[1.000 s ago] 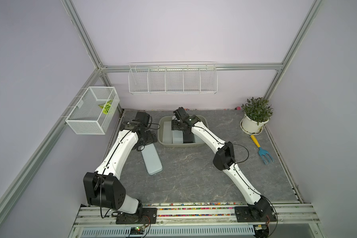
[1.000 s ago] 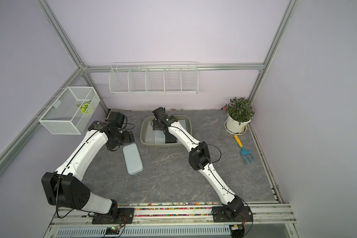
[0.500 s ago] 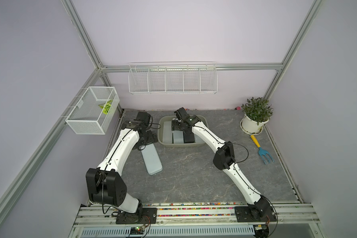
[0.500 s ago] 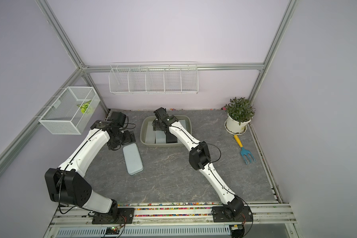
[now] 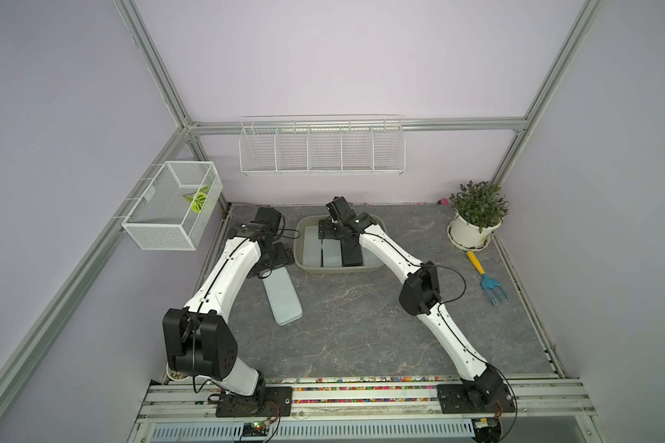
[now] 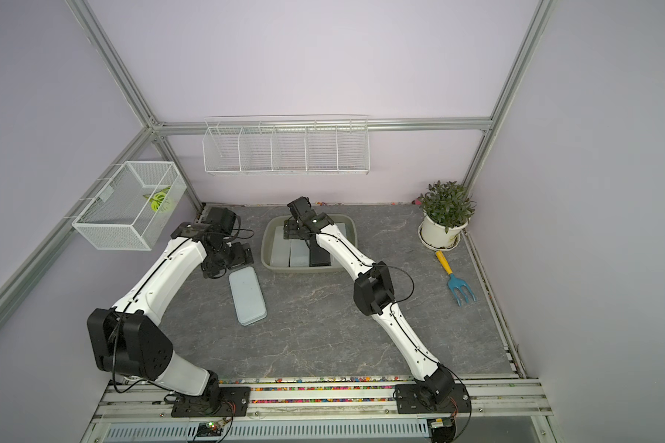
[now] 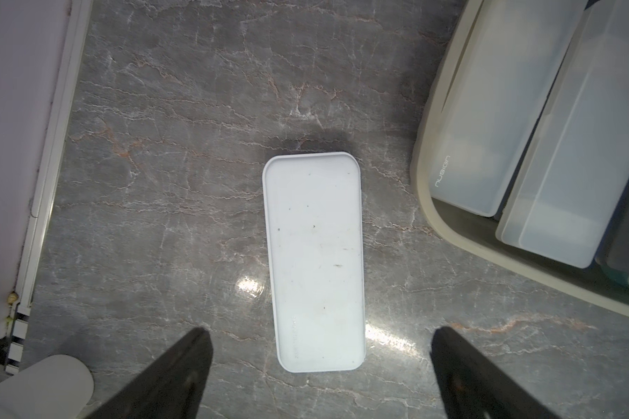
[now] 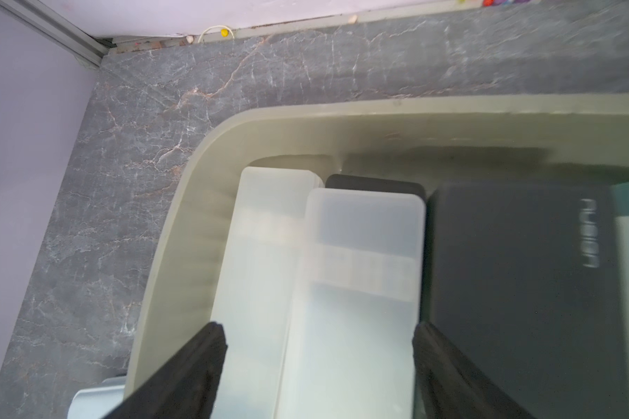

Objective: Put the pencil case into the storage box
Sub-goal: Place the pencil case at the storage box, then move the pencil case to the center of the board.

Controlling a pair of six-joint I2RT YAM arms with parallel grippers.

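**Q:** What sort of room and surface is this?

**A:** A small booth with plain lilac walls (image 5: 323,57), framed by aluminium posts (image 5: 152,69). The work surface is a dark grey table (image 5: 361,337) with pale marble-like veining. It is glossy enough to show bright light spots in the left wrist view. A long white wire rack (image 5: 321,149) with dividers hangs on the back wall. A white mesh basket (image 5: 162,230) on the left wall has a green leaf (image 5: 197,199) in it. A potted plant (image 5: 476,218) stands in the far right corner. A blue hand fork (image 5: 494,287) with a yellow handle lies on the table near it. Both arms are mounted on a metal rail (image 5: 361,399) along the near edge.

**Q:** Where is the pencil case?

**A:** A pale pencil case (image 5: 283,297) lies flat on the table, outside the storage box (image 5: 338,270). It is near the box's left front corner and not touching it. The box sits at the back middle. It holds two frosted pencil cases (image 8: 360,290), a black pencil case (image 8: 516,290) and something pale teal at one edge.

**Q:** And the grippers?

**A:** The left gripper (image 7: 320,331) hovers above the far end of the case on the table. Its fingers are spread wide on either side and touch nothing. The right gripper (image 8: 318,326) is over the box, fingers spread astride one frosted case. That view is blurred, but nothing appears gripped.
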